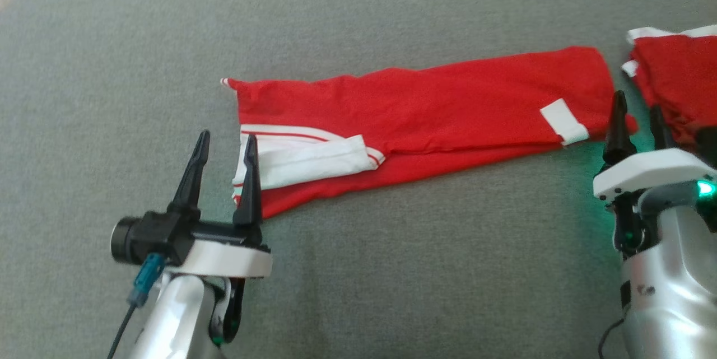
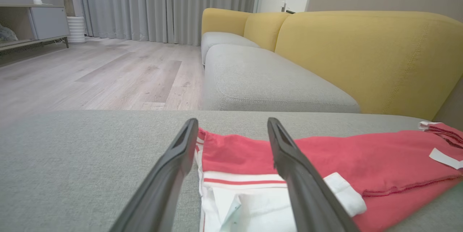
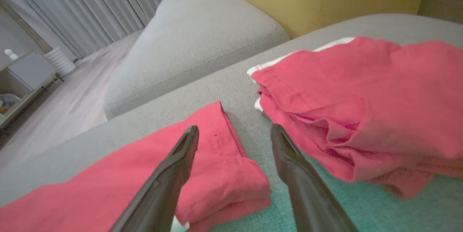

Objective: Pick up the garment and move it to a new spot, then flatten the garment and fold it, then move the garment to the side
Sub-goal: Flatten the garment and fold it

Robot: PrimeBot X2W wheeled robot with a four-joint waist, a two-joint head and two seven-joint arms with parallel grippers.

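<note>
Garment (image 1: 425, 107) folded into long strip across frame centre on grey cushion (image 1: 392, 269). Left gripper (image 1: 227, 138) lower left, right gripper (image 1: 637, 101) right edge, both spread wide, one per end, seemingly staged for next fold.

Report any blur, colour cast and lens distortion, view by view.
Head view: slightly soft; a green lamp on the right arm tints the grey cushion below the right claw. Left wrist view: evenly lit, the room fairly sharp, the left claw soft and oversized near the lens. Right wrist view: blurred throughout, with a teal cast on the grey cushion at the lower right.
</note>
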